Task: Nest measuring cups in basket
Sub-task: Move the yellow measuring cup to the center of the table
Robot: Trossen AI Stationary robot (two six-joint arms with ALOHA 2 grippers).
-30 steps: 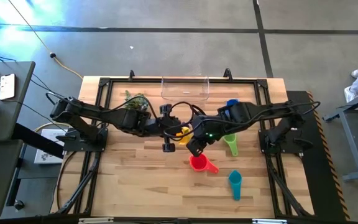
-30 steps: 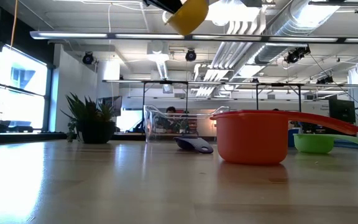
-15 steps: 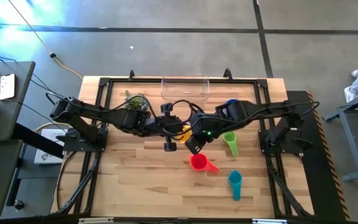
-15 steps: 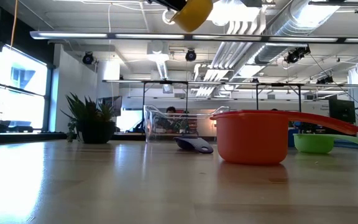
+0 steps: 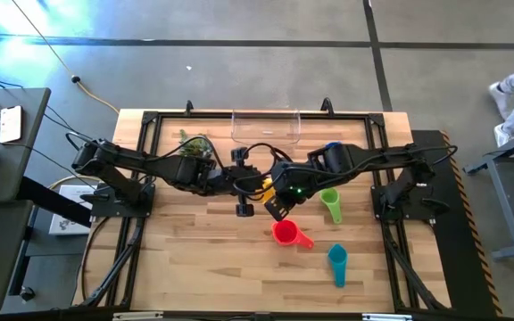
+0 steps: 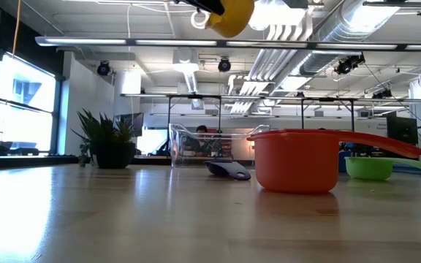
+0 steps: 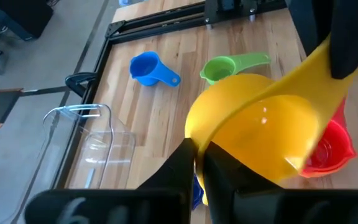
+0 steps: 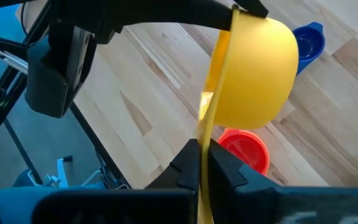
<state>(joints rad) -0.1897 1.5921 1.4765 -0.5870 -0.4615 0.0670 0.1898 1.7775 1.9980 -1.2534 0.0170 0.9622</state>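
High view: the yellow cup hangs in the air near the middle of the table, gripped from both sides. The left gripper pinches the cup's rim between nearly closed fingers, as its wrist view shows. The right gripper is closed on the cup's handle, seen edge-on in the right wrist view. In the low view the cup shows at the top, well above the tabletop. Just below it on the table sits the red cup, with the green cup toward the right edge and the teal cup nearer the front edge. The blue cup lies behind the right arm. A purple cup lies in front of the basket, which stands at the middle of the back edge. The plant stands left of the basket.
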